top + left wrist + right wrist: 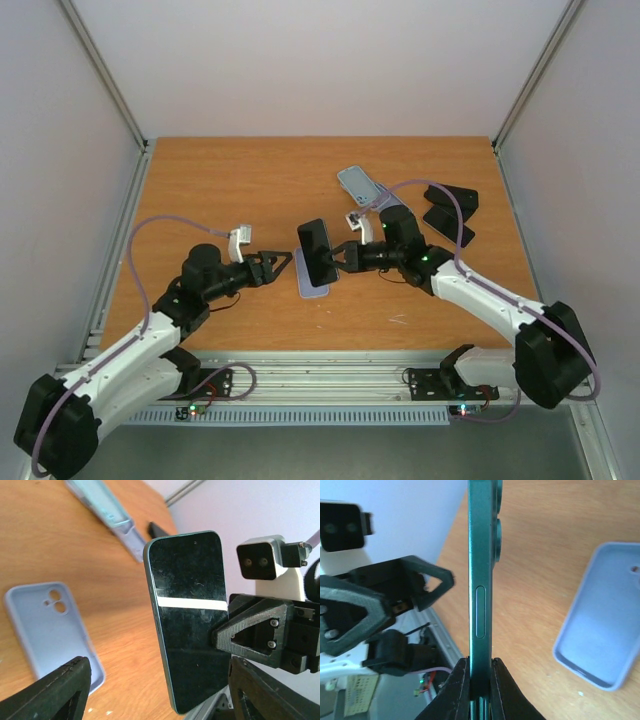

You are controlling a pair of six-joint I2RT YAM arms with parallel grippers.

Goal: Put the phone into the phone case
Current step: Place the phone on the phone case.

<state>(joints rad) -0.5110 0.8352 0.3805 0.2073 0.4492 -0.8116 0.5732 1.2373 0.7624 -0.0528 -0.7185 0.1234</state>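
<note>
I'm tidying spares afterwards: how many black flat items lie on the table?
2. Both lie at the far right of the table: the rear black item near the back, and the front black item just before it. Others may be hidden from view.

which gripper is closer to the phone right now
Right. The right gripper is shut on the phone at its edge; the left gripper is open just beside the screen, not touching.

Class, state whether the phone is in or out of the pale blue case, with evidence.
Out. The right gripper holds the phone in the air; the case lies empty on the table.
</note>
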